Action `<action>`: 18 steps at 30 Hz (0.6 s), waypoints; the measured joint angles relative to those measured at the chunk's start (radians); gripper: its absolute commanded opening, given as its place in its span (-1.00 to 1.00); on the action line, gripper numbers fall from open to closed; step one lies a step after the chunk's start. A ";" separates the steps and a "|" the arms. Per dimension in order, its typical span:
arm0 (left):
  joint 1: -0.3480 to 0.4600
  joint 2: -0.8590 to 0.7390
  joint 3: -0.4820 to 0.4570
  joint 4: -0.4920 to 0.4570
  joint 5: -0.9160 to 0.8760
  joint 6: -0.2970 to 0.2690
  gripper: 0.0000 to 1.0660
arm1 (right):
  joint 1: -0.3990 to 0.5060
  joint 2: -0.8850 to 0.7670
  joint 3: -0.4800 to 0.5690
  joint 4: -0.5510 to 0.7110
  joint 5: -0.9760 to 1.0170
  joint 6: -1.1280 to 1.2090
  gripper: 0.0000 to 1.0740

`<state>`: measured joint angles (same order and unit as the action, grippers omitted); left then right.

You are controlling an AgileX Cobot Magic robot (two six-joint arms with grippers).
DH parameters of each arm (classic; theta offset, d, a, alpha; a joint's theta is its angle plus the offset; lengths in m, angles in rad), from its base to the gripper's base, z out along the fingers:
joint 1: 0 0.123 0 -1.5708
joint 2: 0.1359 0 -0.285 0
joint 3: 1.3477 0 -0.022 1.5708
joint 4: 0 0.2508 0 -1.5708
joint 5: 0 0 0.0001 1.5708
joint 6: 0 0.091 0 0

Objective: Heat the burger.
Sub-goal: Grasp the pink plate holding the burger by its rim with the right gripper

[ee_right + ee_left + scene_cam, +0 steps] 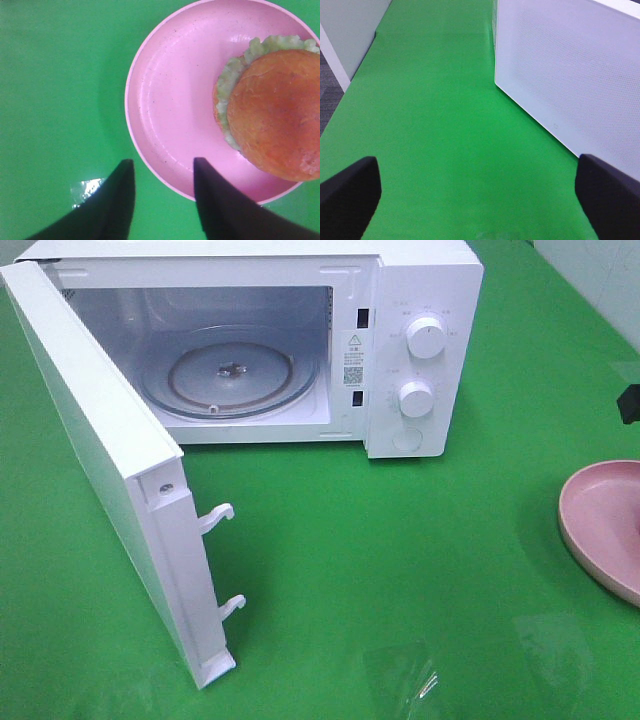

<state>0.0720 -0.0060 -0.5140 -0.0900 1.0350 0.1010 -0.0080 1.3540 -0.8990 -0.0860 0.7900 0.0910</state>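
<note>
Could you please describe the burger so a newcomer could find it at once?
Start at the white microwave with its door open on the green table; right of it lies a round pink plate. The burger sits on that plate, off-centre: a glossy brown bun with a green lettuce frill.

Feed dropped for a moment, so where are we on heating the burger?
Done: the microwave has its door wide open, its glass turntable bare. In hand: the right gripper, jaws apart, hovers at the rim of the plate carrying the burger. The left gripper sits open near the door. Left: get the burger inside, shut the door, turn the dials.
</note>
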 measured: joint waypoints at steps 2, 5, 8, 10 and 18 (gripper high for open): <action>0.000 0.000 0.000 0.000 0.000 0.000 0.88 | 0.000 0.010 0.000 0.000 -0.005 -0.013 0.49; 0.000 0.000 0.000 0.000 0.000 0.000 0.88 | 0.000 0.024 0.000 0.000 -0.007 -0.027 0.85; 0.000 0.000 0.000 0.000 0.000 0.000 0.88 | 0.000 0.042 0.000 0.000 -0.008 -0.043 0.87; 0.000 0.000 0.000 0.000 0.000 0.000 0.88 | 0.000 0.055 0.000 0.000 -0.008 -0.044 0.85; 0.000 0.000 0.000 0.000 0.000 0.000 0.88 | 0.000 0.125 0.000 0.004 -0.009 -0.044 0.81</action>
<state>0.0720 -0.0060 -0.5140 -0.0900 1.0350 0.1010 -0.0080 1.4790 -0.8990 -0.0820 0.7810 0.0470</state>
